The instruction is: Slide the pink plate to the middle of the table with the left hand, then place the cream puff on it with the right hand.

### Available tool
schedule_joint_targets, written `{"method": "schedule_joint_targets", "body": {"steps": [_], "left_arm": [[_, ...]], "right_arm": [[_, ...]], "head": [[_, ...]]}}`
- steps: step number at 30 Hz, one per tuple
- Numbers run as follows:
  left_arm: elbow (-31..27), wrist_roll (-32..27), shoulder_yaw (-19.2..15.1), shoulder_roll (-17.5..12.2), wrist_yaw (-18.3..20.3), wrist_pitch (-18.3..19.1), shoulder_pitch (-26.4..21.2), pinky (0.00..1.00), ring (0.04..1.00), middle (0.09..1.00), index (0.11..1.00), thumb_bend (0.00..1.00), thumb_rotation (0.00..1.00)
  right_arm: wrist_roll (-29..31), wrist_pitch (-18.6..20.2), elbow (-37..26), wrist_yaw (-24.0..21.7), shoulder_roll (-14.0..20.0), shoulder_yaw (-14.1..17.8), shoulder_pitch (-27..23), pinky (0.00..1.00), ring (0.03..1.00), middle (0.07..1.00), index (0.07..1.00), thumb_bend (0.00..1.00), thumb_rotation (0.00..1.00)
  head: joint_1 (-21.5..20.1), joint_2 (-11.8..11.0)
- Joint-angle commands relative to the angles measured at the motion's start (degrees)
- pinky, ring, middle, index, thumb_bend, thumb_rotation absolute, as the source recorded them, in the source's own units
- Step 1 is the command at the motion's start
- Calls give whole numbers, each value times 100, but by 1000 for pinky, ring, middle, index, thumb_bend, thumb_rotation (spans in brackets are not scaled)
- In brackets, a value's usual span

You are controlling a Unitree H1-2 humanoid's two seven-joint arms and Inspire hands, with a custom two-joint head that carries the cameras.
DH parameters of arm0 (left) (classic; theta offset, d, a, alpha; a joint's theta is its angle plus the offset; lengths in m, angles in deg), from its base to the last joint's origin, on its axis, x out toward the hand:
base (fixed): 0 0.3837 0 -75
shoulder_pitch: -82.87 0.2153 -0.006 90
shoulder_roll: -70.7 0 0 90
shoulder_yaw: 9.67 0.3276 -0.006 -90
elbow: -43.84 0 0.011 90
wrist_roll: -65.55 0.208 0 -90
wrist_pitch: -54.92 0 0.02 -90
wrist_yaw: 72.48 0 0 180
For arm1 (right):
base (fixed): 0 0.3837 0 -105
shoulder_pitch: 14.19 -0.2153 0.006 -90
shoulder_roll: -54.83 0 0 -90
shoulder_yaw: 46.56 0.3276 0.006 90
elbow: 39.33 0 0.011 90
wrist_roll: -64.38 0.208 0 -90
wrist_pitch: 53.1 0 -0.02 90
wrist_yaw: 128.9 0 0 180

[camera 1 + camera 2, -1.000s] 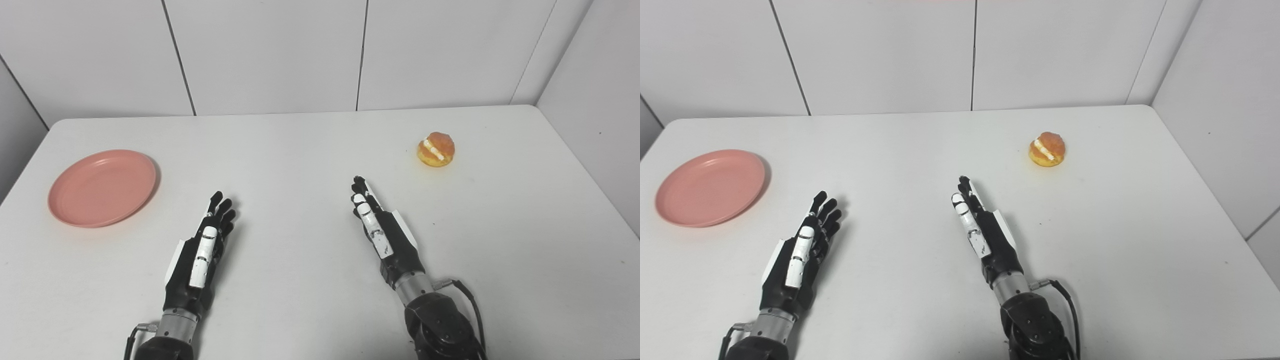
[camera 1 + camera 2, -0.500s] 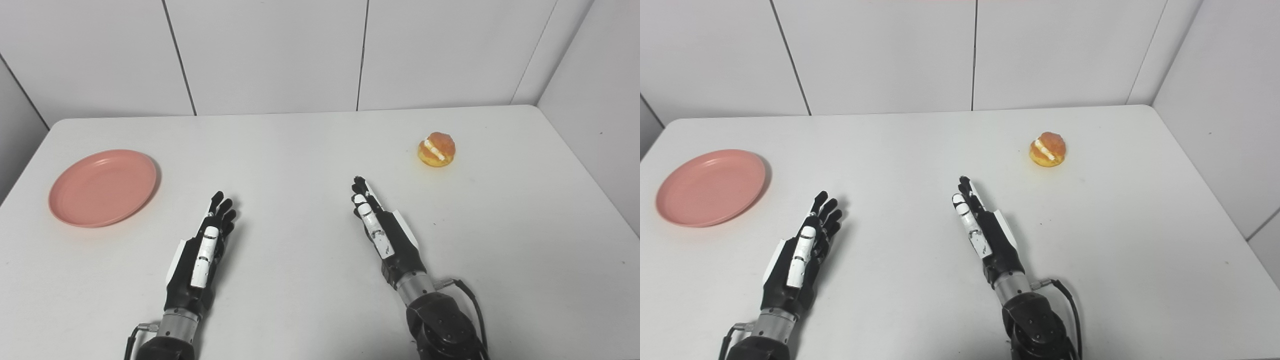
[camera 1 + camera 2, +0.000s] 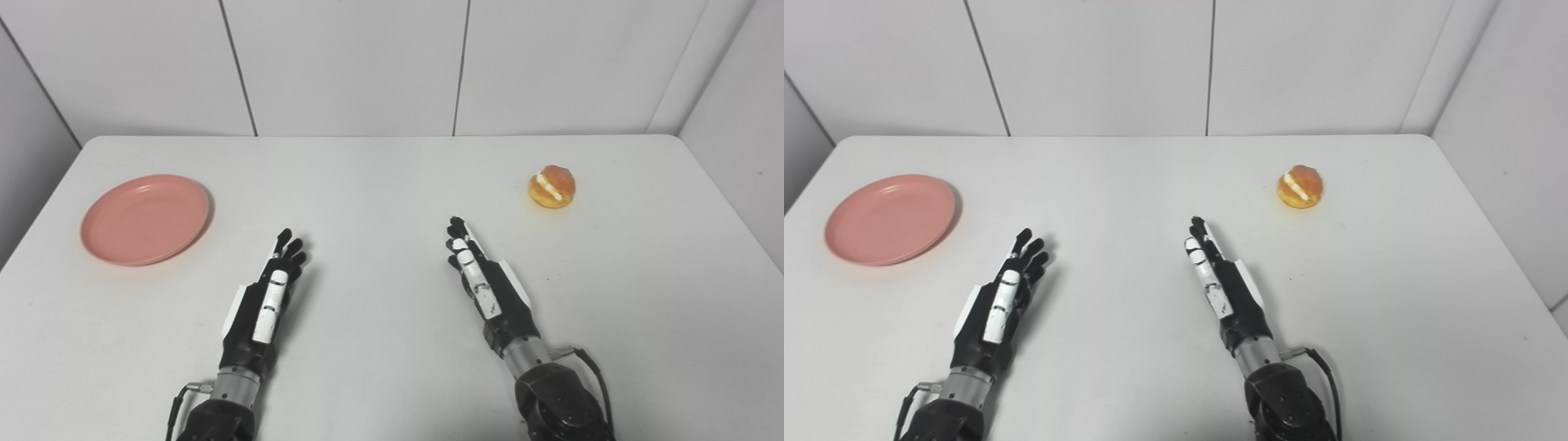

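Observation:
The pink plate lies flat at the left side of the white table. The cream puff, golden with a cream stripe, sits at the back right. My left hand lies open over the near table, fingers straight, to the right of and nearer than the plate. My right hand is open too, fingers straight, pointing up the table, nearer and left of the cream puff. Both hands hold nothing.
White wall panels stand behind the table and along the right side. The table's left edge runs close to the plate. A black cable loops by the right wrist.
The whole picture has shifted to the right, so the camera has moved. Both hands, the plate and the cream puff keep their places on the table.

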State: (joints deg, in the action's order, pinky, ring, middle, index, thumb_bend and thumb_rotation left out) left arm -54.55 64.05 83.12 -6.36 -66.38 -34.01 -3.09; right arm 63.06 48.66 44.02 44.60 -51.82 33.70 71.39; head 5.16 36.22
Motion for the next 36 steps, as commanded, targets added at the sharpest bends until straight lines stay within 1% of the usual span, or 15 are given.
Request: {"method": "schedule_joint_targets", "body": {"steps": [1, 2, 3, 4, 5, 6, 7, 10, 11, 12, 17, 19, 23, 30, 36], "left_arm": [[-126, 205, 156, 177, -99, -53, 135, 965, 951, 965, 961, 482, 1000], [-131, 257, 201, 204, -141, -44, 140, 964, 951, 966, 960, 488, 1000], [-120, 309, 254, 249, -194, -39, 141, 963, 951, 966, 959, 490, 1000], [-112, 342, 294, 275, -236, -36, 141, 962, 952, 967, 958, 487, 1000], [-94, 408, 349, 319, -294, -31, 135, 960, 952, 967, 957, 485, 1000], [-82, 455, 387, 348, -336, -27, 130, 959, 952, 967, 957, 485, 1000], [-66, 527, 437, 395, -396, -8, 124, 958, 952, 967, 956, 485, 1000], [-21, 667, 537, 477, -518, 22, 107, 947, 946, 962, 946, 482, 1000], [-4, 740, 579, 516, -565, 61, 97, 946, 946, 961, 944, 481, 1000], [7, 804, 620, 552, -611, 93, 90, 942, 945, 958, 940, 487, 1000], [-41, 933, 709, 711, -739, 290, 87, 935, 947, 953, 933, 477, 1000], [-11, 958, 716, 729, -750, 258, 79, 937, 951, 954, 935, 471, 1000], [6, 983, 713, 723, -752, 206, 80, 935, 952, 954, 937, 473, 1000], [-55, 922, 658, 665, -711, 277, 64, 942, 953, 956, 939, 487, 1000], [-116, 859, 598, 602, -657, 357, 25, 948, 954, 959, 940, 486, 1000]], "right_arm": [[121, -311, -42, -93, 114, 89, -19, 986, 990, 1000, 1000, 197, 1000], [153, -342, -35, -121, 146, 110, -9, 990, 991, 1000, 1000, 204, 1000], [201, -415, -9, -169, 197, 132, 3, 994, 993, 1000, 1000, 206, 1000], [234, -469, 12, -202, 231, 145, 11, 997, 995, 1000, 1000, 202, 1000], [280, -503, 29, -239, 268, 173, 21, 1000, 997, 1000, 1000, 197, 1000], [314, -525, 41, -263, 292, 191, 28, 1000, 997, 1000, 1000, 197, 1000], [359, -520, 30, -279, 309, 217, 38, 1000, 998, 1000, 1000, 195, 1000], [437, -505, 17, -320, 347, 269, 44, 1000, 1000, 1000, 1000, 171, 1000], [459, -521, 30, -338, 373, 289, 44, 1000, 1000, 1000, 1000, 170, 1000], [483, -516, 26, -355, 399, 305, 45, 1000, 1000, 1000, 1000, 171, 1000], [573, -602, 41, -451, 501, 347, 56, 1000, 1000, 1000, 1000, 165, 1000], [592, -627, 39, -459, 498, 354, 57, 1000, 1000, 1000, 1000, 148, 1000], [589, -656, 38, -446, 480, 342, 51, 1000, 1000, 1000, 1000, 115, 1000], [556, -546, -42, -393, 378, 307, 55, 1000, 1000, 1000, 1000, 100, 1000], [528, -566, -40, -372, 321, 286, 61, 1000, 1000, 1000, 1000, 107, 1000]], "head": [[295, -138], [295, -138], [529, -248], [529, -248], [810, -368], [810, -368], [1101, -483], [1296, -561], [1553, -664], [1604, -686], [1710, -742], [1710, -742], [1734, -737], [1707, -729], [1713, -713]]}}
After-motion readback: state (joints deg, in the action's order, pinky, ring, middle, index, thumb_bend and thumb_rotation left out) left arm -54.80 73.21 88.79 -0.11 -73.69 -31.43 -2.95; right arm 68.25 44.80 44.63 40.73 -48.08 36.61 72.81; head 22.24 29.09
